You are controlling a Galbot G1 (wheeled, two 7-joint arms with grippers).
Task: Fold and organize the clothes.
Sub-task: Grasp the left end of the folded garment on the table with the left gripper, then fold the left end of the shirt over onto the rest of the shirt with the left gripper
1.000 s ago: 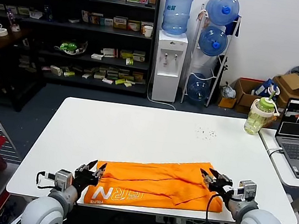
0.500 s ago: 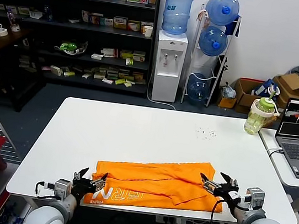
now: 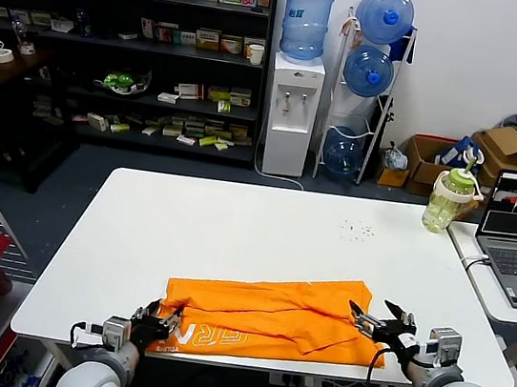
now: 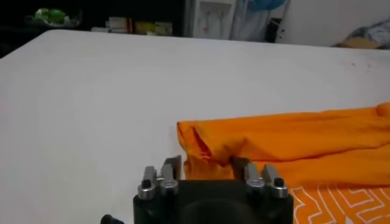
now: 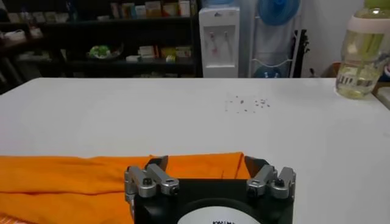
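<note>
Even bright indoor light, soft shadows; wrist views slightly blurred

- The orange T-shirt [image 3: 265, 316] lies folded near the white bench's [image 3: 234, 229] front edge.
- My left pincer [image 3: 156, 319] and right pincer [image 3: 378, 322], fingers spread, flank it.

Both arms reach forward at low height, wrists roughly level. The left gripper [image 3: 162, 316] sits at the near left, fingers [image 4: 172, 164] apart, apparently part-way spread. The right gripper [image 3: 381, 321] sits at the near right, fingers [image 5: 157, 163] spread wide, holding nothing.
</note>
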